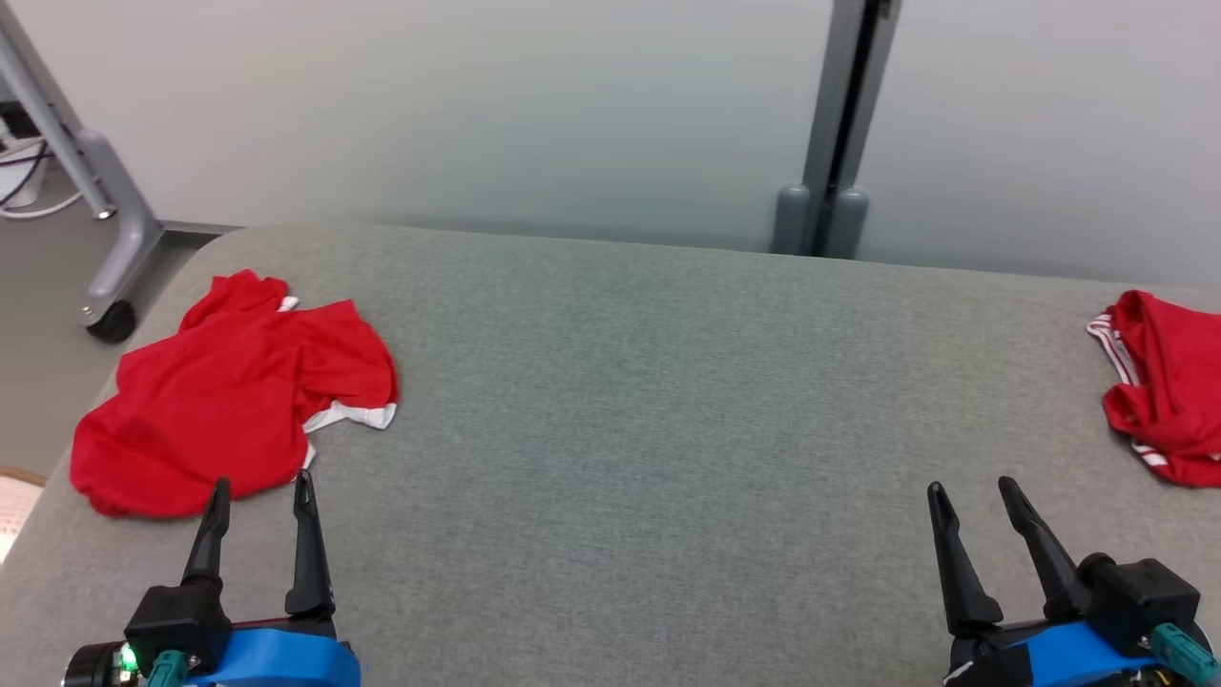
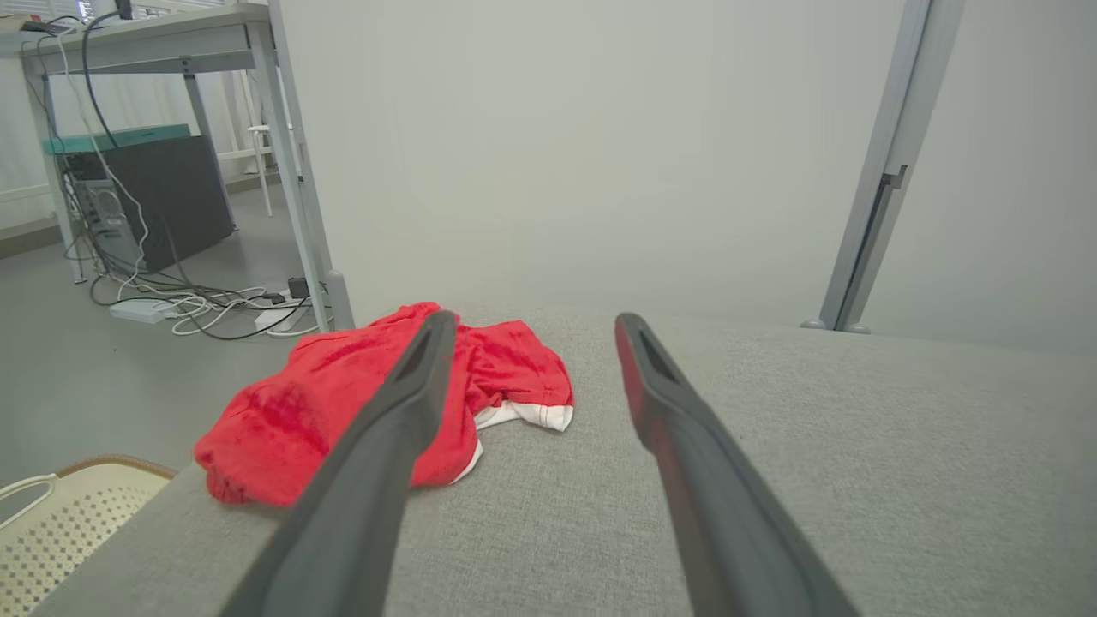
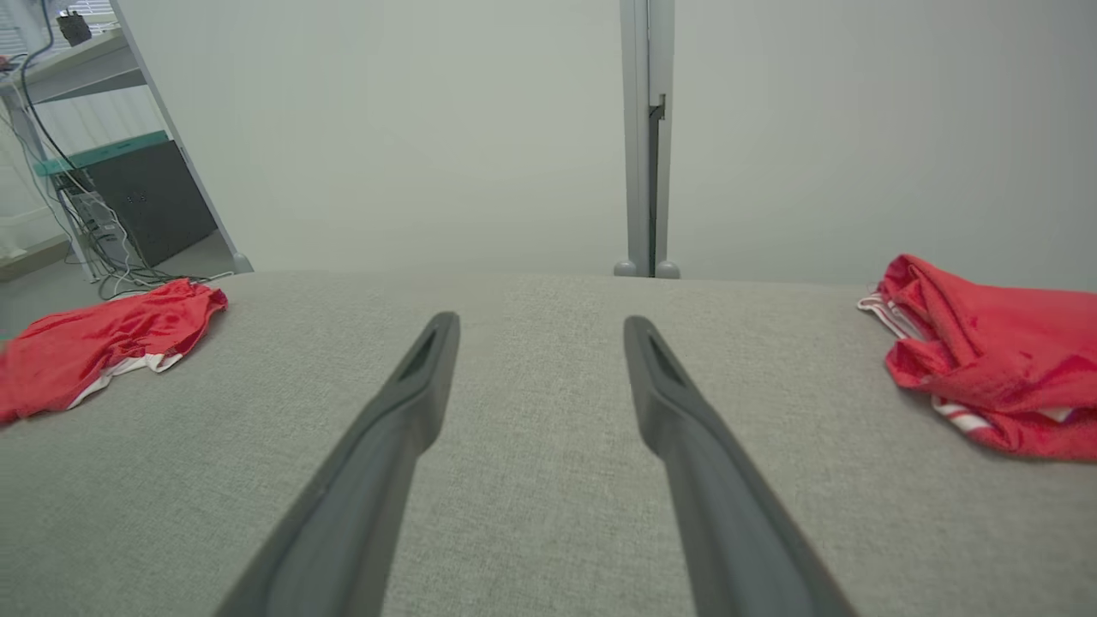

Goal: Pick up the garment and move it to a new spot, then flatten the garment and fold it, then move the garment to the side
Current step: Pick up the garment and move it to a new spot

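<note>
1. Head view: grey fabric-covered table [image 1: 610, 382] spans the frame, with its rounded corner at far left.
2. Crumpled red garment with white trim [image 1: 229, 401] lies in a loose heap on the table's left end, near the edge, with a white hem poking out on its right side.
3. Red garment with white stripes [image 1: 1164, 391] is bunched at the table's right end, cut off by the frame, well apart from the first one.
4. Left gripper [image 1: 262, 480] sits at lower left with its two dark fingers spread apart and nothing between them. Its tips are at the near edge of the crumpled garment; I can't tell if they touch it.
5. Right gripper [image 1: 970, 485] is at lower right with its fingers also spread and empty, over bare table. It is near the striped garment but clear of it.
6. Left wrist view: the crumpled garment shows partly behind the left finger [image 2: 403, 403]. A cream perforated basket [image 2: 60, 523] is on the floor below the table corner, and a black computer case [image 2: 163, 206] and tangled cables [image 2: 188, 304] sit under a desk.
7. Right wrist view: both garments lie at opposite ends, with bare grey cloth between the fingers.
8. Grey partition post [image 1: 839, 124] stands behind the table.
</note>
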Controlling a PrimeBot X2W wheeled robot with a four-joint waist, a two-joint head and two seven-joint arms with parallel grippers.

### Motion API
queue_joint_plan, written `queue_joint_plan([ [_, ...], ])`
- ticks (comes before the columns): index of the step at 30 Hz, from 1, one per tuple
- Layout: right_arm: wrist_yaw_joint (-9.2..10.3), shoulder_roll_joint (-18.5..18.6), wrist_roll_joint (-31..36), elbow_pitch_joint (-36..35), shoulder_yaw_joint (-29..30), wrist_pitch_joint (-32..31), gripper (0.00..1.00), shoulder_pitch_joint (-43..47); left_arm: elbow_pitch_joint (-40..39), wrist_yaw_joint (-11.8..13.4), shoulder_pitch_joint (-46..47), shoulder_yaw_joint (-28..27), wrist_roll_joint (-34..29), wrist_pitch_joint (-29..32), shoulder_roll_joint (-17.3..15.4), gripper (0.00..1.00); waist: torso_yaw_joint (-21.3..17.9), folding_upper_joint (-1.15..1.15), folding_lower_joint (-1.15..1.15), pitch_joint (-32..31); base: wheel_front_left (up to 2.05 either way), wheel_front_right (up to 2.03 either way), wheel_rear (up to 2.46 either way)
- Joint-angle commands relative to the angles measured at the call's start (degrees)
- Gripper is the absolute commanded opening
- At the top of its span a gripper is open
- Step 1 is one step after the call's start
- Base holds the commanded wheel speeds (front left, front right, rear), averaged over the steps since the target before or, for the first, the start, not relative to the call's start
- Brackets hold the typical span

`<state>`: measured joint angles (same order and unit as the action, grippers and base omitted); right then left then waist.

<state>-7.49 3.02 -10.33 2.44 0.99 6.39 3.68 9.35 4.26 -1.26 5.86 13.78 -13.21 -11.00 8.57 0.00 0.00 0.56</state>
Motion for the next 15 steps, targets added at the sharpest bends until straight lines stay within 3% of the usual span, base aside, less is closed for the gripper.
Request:
queue_joint_plan([
  [1,-0.01,-0.1,-0.4,0.2,-0.1,0.3,1.0,-0.4,-0.2,0.2,0.0,-0.2,0.3,0.1,-0.4,1.0,2.1,0.0,0.0,0.8,0.0,0.0,0.0],
  [15,-0.01,-0.1,0.4,0.7,-1.2,0.7,1.0,-1.4,-2.0,1.6,-1.2,-1.7,1.2,0.3,-1.6,1.0,11.2,0.0,0.0,1.6,0.0,0.0,0.0],
])
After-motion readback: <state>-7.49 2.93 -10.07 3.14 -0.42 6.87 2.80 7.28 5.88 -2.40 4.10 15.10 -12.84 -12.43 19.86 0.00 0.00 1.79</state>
